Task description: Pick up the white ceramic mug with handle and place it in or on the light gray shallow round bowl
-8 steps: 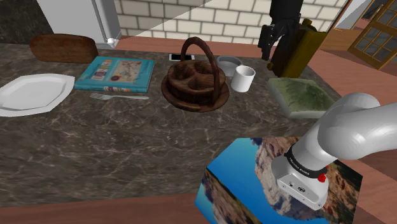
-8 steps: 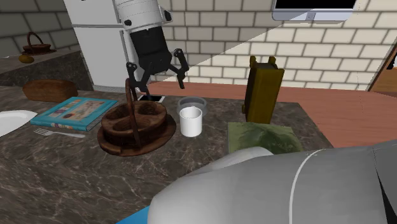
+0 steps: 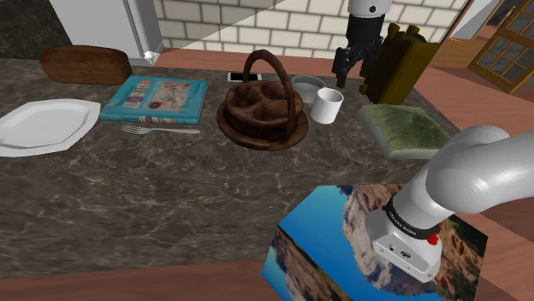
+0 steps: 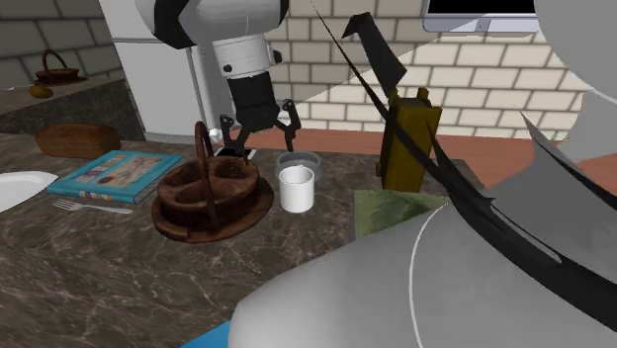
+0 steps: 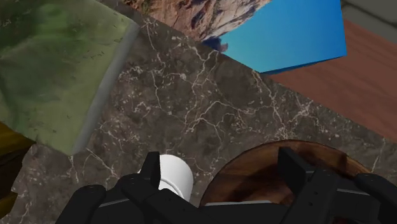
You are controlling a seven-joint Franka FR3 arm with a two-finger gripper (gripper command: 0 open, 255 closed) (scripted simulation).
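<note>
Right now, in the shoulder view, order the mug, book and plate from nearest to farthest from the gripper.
Measured from the open gripper:
1. The mug, just below it, at the shoulder view's right of the basket.
2. The book, beyond the basket toward the view's left.
3. The plate, at the far left end.

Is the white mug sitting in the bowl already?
No, the white mug stands on the dark marble counter, beside the gray bowl, not in it.
</note>
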